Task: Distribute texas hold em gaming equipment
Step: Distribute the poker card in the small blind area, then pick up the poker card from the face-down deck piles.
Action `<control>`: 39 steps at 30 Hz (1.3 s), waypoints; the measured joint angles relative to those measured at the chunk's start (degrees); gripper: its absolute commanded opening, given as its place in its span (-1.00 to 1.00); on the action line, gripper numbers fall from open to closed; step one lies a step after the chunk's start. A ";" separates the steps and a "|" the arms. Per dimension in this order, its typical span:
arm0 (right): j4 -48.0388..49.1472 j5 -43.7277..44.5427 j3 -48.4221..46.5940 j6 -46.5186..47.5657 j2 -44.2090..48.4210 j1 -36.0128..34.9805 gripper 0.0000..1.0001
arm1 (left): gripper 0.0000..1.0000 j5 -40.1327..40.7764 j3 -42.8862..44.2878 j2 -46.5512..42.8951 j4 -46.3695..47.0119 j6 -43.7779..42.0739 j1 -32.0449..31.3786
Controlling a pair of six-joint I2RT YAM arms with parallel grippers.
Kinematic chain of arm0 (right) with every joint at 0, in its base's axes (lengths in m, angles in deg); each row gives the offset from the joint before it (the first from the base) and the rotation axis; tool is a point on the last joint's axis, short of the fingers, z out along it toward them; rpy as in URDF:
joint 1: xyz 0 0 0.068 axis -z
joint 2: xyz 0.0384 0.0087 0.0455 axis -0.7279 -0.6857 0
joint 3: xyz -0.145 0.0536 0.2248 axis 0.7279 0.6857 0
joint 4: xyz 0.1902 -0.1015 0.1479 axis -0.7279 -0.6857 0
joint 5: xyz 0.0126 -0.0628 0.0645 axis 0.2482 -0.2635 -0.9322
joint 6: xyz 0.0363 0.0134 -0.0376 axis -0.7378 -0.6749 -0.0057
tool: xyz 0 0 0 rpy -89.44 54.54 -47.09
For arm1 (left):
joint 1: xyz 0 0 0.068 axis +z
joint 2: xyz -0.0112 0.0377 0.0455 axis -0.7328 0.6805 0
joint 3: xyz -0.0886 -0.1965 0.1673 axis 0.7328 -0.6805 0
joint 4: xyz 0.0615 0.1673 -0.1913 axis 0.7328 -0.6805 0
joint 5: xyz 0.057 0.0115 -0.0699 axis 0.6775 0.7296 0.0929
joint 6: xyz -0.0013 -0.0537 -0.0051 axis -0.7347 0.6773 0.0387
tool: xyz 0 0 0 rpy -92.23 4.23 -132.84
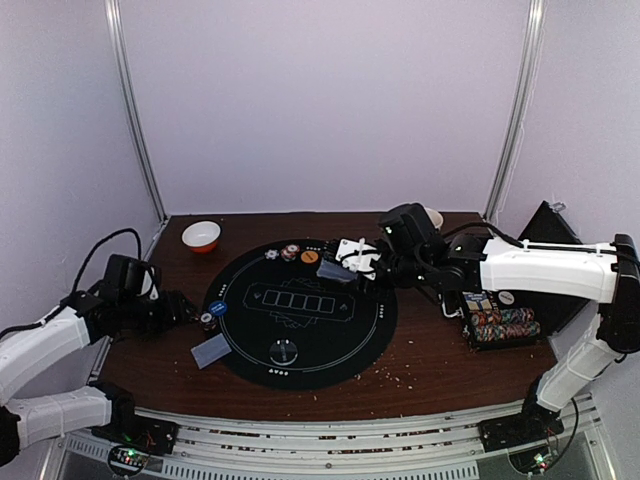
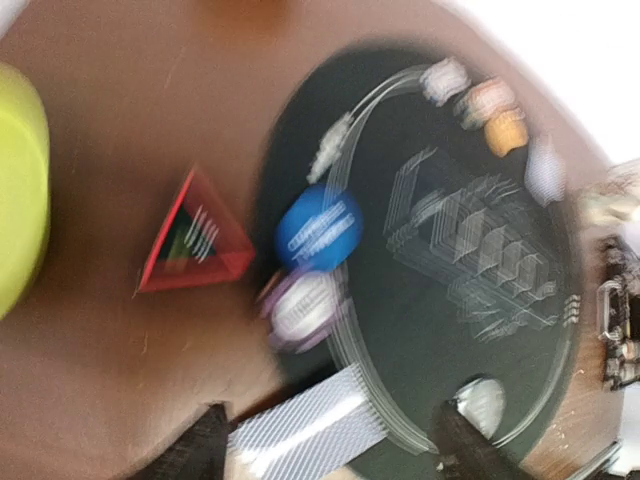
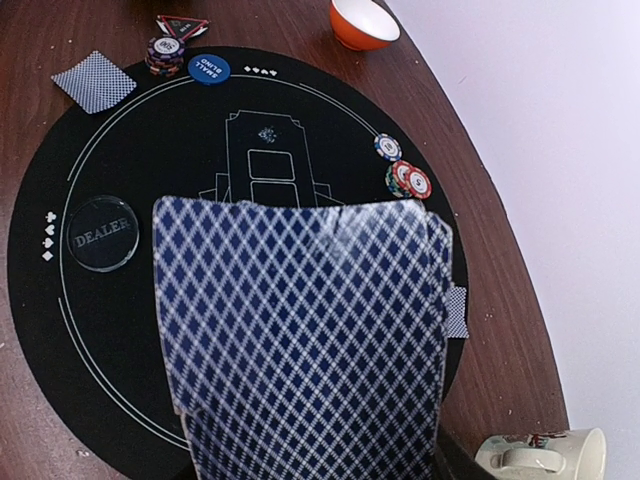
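Cards (image 3: 300, 330) (blue diamond backs) sit pinched as a stack in the right hand (image 1: 352, 258), over the far right part of the round mat (image 1: 340, 350). A single card (image 1: 212, 350) lies at the mat's near left edge, just beside the left hand (image 1: 192, 310), whose fingers are spread; this arm is nearer to it.

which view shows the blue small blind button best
The right wrist view: the small blind button is sharp there, its lettering readable. The left wrist view shows it larger but motion-blurred; the top view shows only a tiny blue dot.
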 measured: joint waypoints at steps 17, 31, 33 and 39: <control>-1.40 -2.67 -3.56 1.01 -2.05 -1.68 -0.06 | 0.96 -27.96 33.70 31.01 18.10 -21.31 -17.18; -1.44 -3.48 -4.74 1.09 -4.35 -2.95 -0.06 | 0.48 -36.59 39.41 42.29 16.79 -31.12 -20.72; -1.44 -3.50 -4.92 1.11 -4.35 -2.97 -0.06 | 0.37 -35.87 39.41 42.88 16.50 -31.23 -20.83; -1.42 -3.50 -5.14 1.25 -4.44 -3.15 -0.06 | -0.07 -34.58 39.36 43.65 16.20 -30.95 -20.81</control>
